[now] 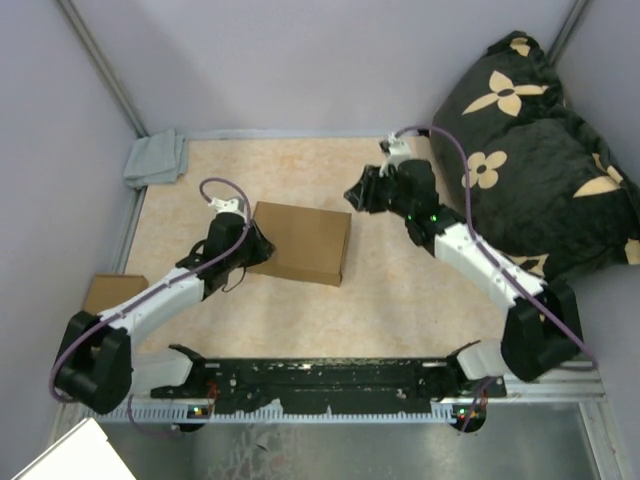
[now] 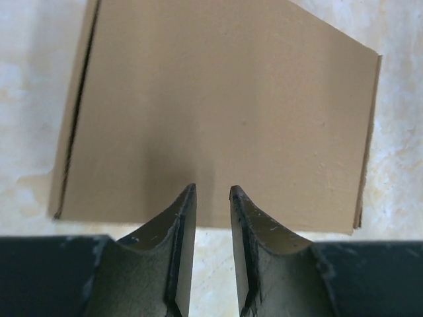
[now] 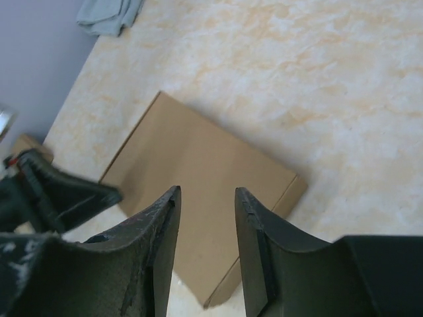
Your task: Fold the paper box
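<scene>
The paper box is plain brown cardboard and lies closed and flat on the table's middle left. My left gripper is at the box's left edge. In the left wrist view its gripper has a narrow gap with nothing in it, and its tips reach just over the near edge of the box. My right gripper hovers to the right of and beyond the box, apart from it. In the right wrist view it is open and empty above the box.
A grey cloth lies in the back left corner. A smaller brown cardboard piece sits at the table's left edge. A black flower-patterned pillow fills the right side. A white sheet lies at the bottom left.
</scene>
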Controlling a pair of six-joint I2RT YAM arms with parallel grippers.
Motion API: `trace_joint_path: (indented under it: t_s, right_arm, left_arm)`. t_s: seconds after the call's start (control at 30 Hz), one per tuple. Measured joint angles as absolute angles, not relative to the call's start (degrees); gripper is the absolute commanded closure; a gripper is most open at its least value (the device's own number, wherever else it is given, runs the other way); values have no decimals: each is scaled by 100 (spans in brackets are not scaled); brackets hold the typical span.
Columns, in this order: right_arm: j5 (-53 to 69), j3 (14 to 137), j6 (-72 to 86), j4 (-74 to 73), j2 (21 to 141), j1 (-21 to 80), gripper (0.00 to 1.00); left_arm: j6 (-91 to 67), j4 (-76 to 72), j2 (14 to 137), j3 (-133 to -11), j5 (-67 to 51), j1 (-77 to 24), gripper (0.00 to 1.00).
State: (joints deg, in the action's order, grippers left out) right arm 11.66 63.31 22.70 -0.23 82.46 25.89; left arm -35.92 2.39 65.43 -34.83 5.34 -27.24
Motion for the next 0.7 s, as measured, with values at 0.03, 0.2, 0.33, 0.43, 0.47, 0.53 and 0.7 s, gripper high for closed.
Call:
trace_joint_path:
  t_s: [0.03, 0.2, 0.33, 0.43, 0.47, 0.53, 0.7]
  right_arm:
    - [1192, 6040, 2309, 54, 7946, 2624, 60]
    - [1319, 4958, 2438, -1, 7175, 2661, 59]
    - [1317, 4346, 2521, -220, 6781, 2659, 59]
    - [1308, 4093, 2561, -305, 6530, 2659, 59]
    - [1302, 4049, 2569, -314, 6479, 2659, 59]
    - [1297, 3975, 2578, -298, 6405, 2659, 59]
    - [1306, 3898, 2587, -274, 6401, 2659, 59]
  left_arm:
    - [-3548, 156, 6831, -3586, 471, -2724, 67]
    - [-3426, 152, 8329, -4534, 224, -2724, 68]
    - [-3413, 167, 8873, -5065, 285, -2696, 67]
    - [-3446, 169, 8982, -5166, 303, -2602, 68]
    - [-3454, 167, 9011, -5192, 307, -2541, 67]
    - [-3476, 167, 9083, -5264, 336, -2335, 67]
    - [-3476, 172, 9435, -5653, 517, -1671, 68]
